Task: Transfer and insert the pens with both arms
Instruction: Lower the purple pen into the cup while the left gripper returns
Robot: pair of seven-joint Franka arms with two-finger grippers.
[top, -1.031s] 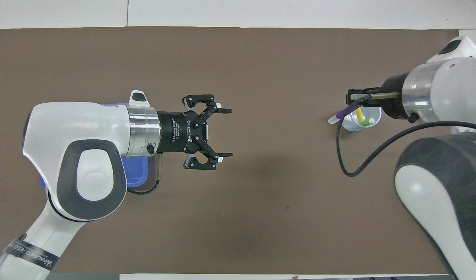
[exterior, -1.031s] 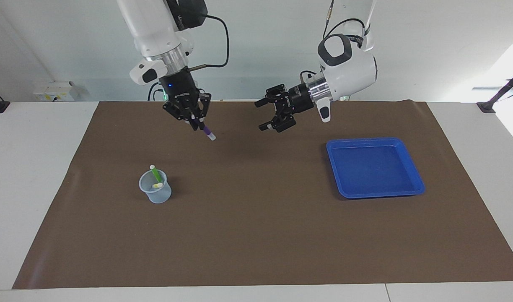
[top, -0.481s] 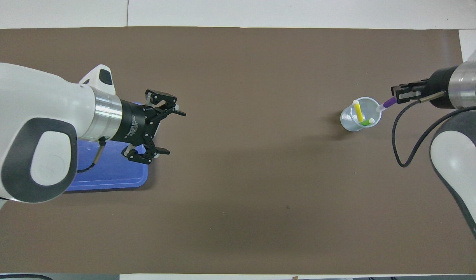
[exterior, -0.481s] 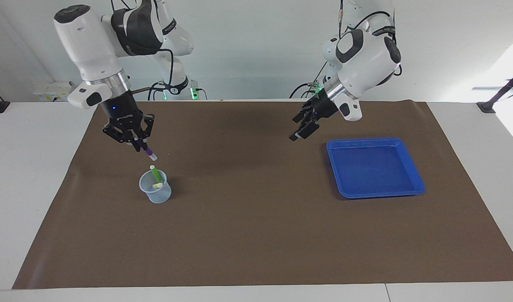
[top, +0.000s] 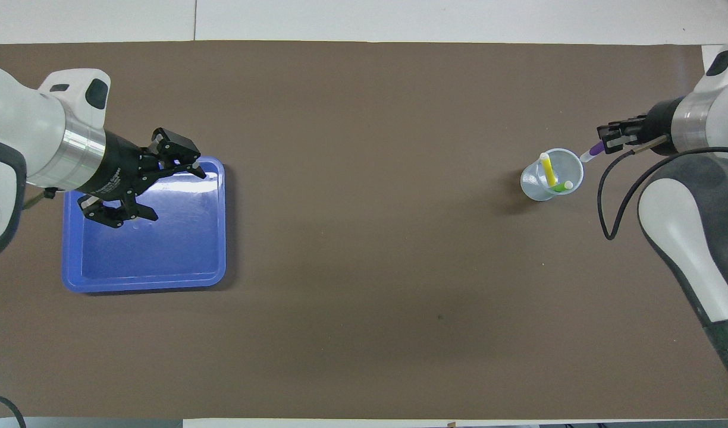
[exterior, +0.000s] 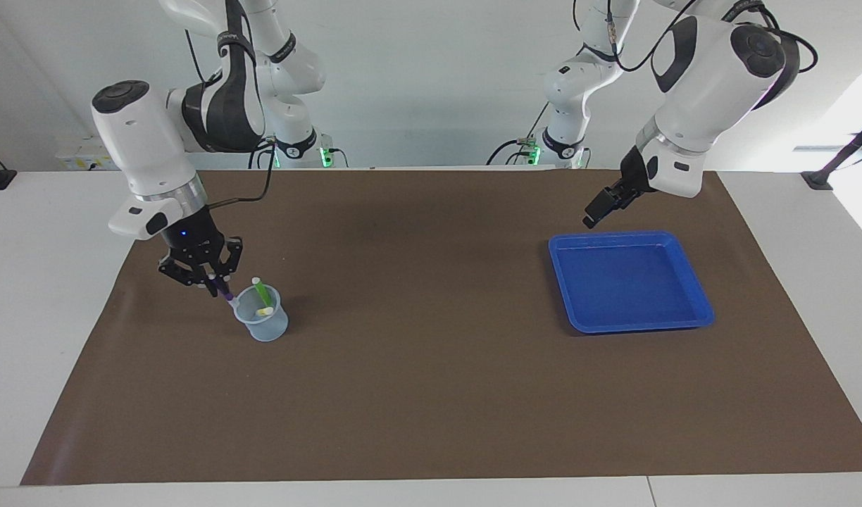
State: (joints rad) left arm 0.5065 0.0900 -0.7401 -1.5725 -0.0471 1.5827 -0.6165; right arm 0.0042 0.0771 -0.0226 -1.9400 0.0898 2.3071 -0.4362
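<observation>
Moved since a second ago: right gripper (exterior: 207, 276) has carried the purple pen (exterior: 225, 295) down to the cup's rim; left gripper (top: 139, 178) has pulled away from table centre to hang over the blue tray (exterior: 698, 310).
Right gripper: fingers closed on the purple pen's upper end, pen slanting down with its whitish cap leading toward the clear cup (exterior: 262, 325). Slant likely chosen so the tip clears the rim and slides in beside the others.
Purple pen: tip at the rim on the side toward the right arm's end of the table; cannot tell whether it touches. Not yet inside.
Green pen (exterior: 261, 290): in the cup, leaning, cap up.
Yellow pen (top: 547, 169): in the cup, also leaning on the wall.
Left gripper: fingers spread wide, holding nothing; waits over the tray.
Tray: no pens in it, toward the left arm's end.
Stage, as judged: last pen, insertion about to happen.
Risk: light cup may tip if the pen pushes its rim.
</observation>
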